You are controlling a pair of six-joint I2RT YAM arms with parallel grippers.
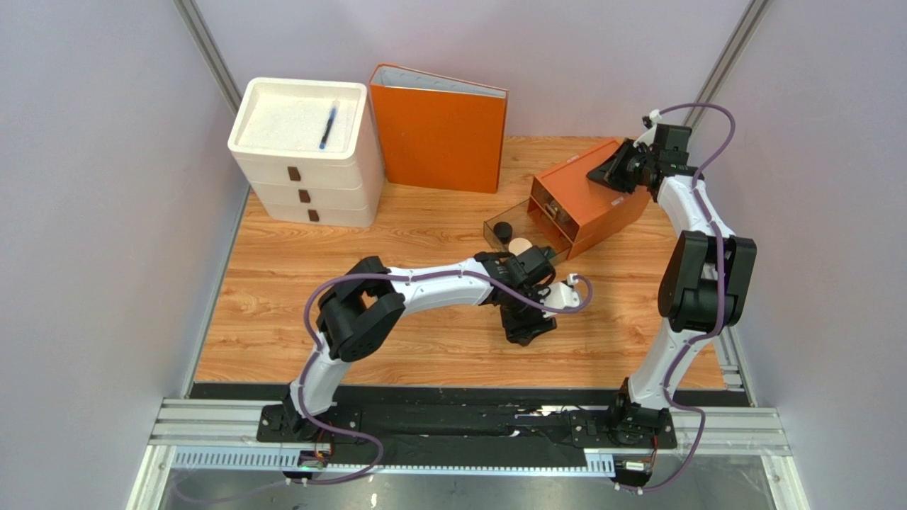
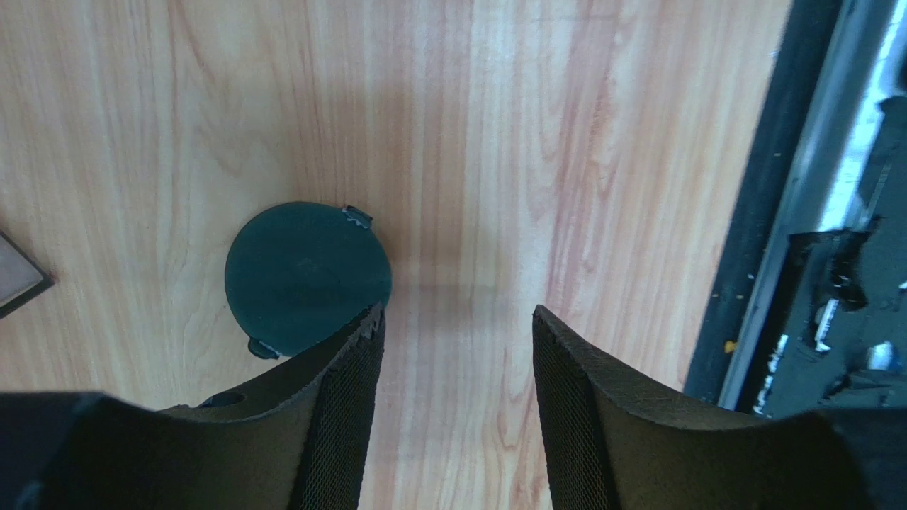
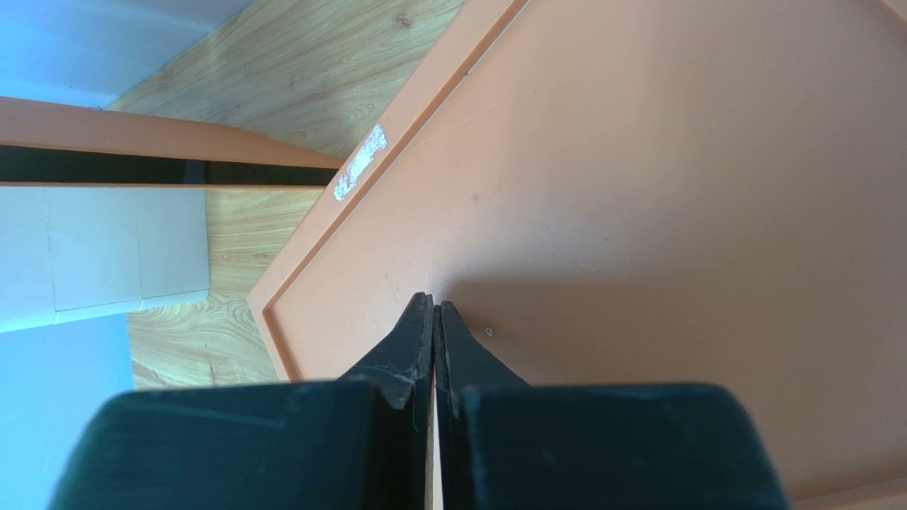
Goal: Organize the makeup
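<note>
So the left gripper (image 2: 458, 319) is low over the table (image 2: 532, 128), jaws partway open with only bare wood between them. The green compact (image 2: 303, 276) sits just outside one finger, which covers its edge, so nothing's gripped. The right gripper (image 3: 435, 303) is pinched fully closed and empty, tips at the orange box (image 3: 660, 213) top. The box's clear drawer (image 1: 490, 223) is out, with a black pot (image 1: 504, 228) and a beige piece (image 1: 522, 247) inside. At the back are a binder (image 1: 436, 128) and white drawers (image 1: 309, 186) with a pen (image 1: 328, 128) on top.
</note>
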